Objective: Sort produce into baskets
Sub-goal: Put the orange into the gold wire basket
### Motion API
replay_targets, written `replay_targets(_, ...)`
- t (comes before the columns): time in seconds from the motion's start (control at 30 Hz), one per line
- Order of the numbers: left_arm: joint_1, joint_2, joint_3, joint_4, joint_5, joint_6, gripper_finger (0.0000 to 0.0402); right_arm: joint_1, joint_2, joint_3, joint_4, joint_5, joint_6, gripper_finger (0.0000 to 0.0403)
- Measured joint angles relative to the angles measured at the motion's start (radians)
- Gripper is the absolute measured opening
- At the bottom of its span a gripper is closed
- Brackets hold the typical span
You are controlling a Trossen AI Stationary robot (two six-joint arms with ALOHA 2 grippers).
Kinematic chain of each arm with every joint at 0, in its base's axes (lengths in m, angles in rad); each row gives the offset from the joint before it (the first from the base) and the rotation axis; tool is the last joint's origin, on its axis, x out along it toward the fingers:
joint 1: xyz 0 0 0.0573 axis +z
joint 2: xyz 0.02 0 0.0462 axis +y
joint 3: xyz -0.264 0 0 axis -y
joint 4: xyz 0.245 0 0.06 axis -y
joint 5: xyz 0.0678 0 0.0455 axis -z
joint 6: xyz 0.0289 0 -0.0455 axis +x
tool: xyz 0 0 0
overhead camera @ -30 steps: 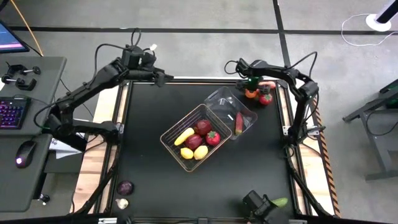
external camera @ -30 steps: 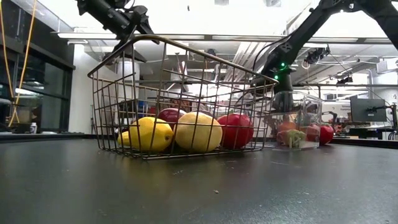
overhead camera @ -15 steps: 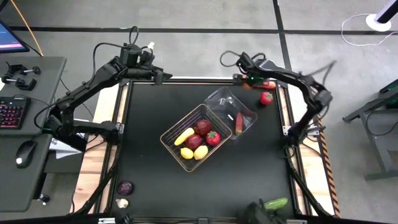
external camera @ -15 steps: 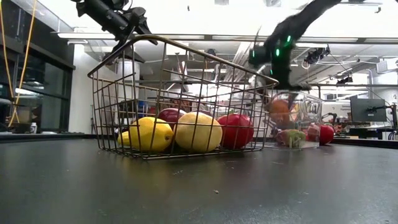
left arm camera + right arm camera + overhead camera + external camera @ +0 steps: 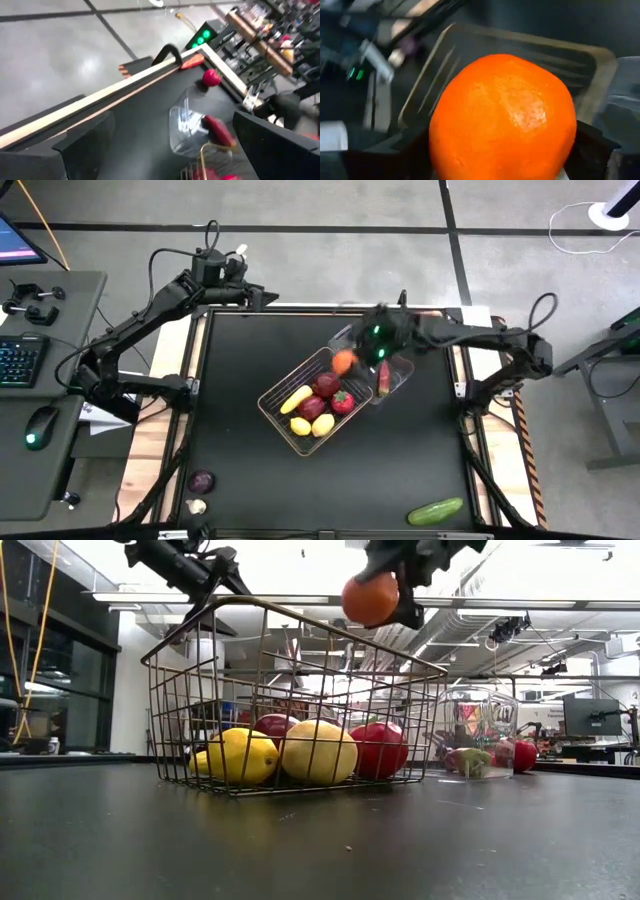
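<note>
Our right gripper point(image 5: 352, 360), jaws clenched on the orange point(image 5: 343, 362), has swung from the table's edge over the basket point(image 5: 275, 412), ready to drop.

Black counter point(image 5: 240, 460) with light wooden edges. Side desk point(image 5: 60, 300) holds keyboard point(image 5: 18, 362), mouse point(image 5: 40, 438) and monitor corner point(image 5: 15, 242). Grey floor point(image 5: 330, 240) with black tape lines.

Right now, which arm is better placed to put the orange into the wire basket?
The right. Its gripper holds the orange above the wire basket; the left gripper waits at the table's far edge.
</note>
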Motion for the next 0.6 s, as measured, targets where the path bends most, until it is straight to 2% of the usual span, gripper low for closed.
replay_targets(0.13, 0.0, 0.0, 0.0, 0.066, 0.0, -0.05, 0.0395, 0.093, 0.055, -0.001, 0.012, -0.001, -0.063, 0.033)
replay_targets(0.33, -0.002, -0.004, 0.0, 0.13, 0.031, -0.188, 0.0395, 0.143, 0.107, -0.001, 0.071, -0.012, -0.148, 0.033)
replay_targets(0.47, -0.002, -0.025, 0.0, 0.221, 0.272, -0.298, 0.0395, 0.141, 0.107, -0.001, 0.083, -0.006, -0.043, 0.0335)
replay_targets(0.6, -0.011, -0.075, 0.0, 0.285, 0.461, -0.335, 0.0395, 0.141, 0.107, -0.001, 0.091, 0.076, 0.092, 0.0336)
